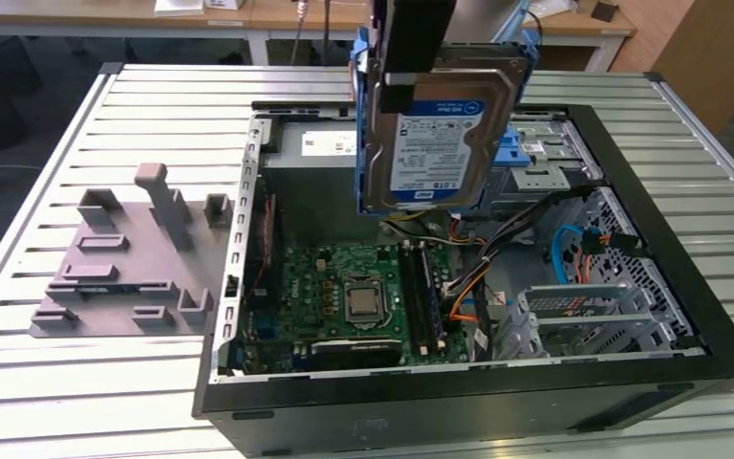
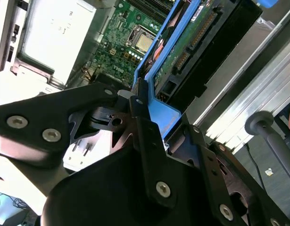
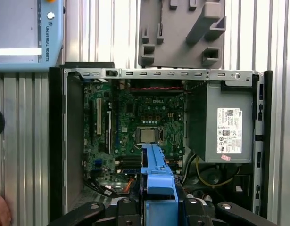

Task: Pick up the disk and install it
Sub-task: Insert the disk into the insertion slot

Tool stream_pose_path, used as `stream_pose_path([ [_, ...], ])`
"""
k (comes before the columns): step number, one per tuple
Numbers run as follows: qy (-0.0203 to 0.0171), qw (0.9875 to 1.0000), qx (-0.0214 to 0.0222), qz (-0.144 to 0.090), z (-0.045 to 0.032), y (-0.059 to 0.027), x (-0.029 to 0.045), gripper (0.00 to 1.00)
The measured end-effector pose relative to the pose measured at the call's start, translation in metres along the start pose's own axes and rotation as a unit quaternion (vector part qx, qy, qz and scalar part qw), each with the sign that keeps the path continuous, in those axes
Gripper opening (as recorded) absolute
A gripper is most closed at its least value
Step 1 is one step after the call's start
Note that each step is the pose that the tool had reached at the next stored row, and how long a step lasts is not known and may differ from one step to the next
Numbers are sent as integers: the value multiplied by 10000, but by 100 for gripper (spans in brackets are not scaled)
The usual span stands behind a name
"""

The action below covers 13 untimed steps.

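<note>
The work surface is a slatted aluminium table [image 1: 61, 382]. Wooden desks [image 1: 278, 14] stand in the room beyond the computer case [image 1: 469, 406]. The computer case lies on its side on the table with the side panel off. This exposes the motherboard [image 1: 341, 296], the grey power supply [image 3: 227, 125] and a silver drive cage [image 1: 539, 158] with a blue latch. A grey moulded fixture [image 1: 118, 277] rests on the table just beside the case, on the exterior view's left. The gripper [image 2: 156, 113] is above the case's open interior. Its jaws are closed on the blue carrier bracket at one end of the disk [image 1: 438, 143], with the fingers [image 2: 149, 150] pressed against the bracket. The disk hangs upright below the jaws, label facing the exterior view. It is over the motherboard, between the power supply and the drive cage.
</note>
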State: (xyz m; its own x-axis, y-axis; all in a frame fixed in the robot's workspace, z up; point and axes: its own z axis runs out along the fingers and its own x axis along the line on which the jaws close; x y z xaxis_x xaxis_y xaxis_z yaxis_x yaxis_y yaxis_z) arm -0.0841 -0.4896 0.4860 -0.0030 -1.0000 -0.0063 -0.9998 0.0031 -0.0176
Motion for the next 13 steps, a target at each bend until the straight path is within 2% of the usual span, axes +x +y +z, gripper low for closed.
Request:
stream_pose_path([
  [1,0,10000,-6,0,1,-4,18,36],
  [4,3,10000,-73,0,7,-39,38,36],
  [6,5,10000,-99,1,13,-58,57,36],
  [13,5,9999,-101,5,44,-90,204,36],
])
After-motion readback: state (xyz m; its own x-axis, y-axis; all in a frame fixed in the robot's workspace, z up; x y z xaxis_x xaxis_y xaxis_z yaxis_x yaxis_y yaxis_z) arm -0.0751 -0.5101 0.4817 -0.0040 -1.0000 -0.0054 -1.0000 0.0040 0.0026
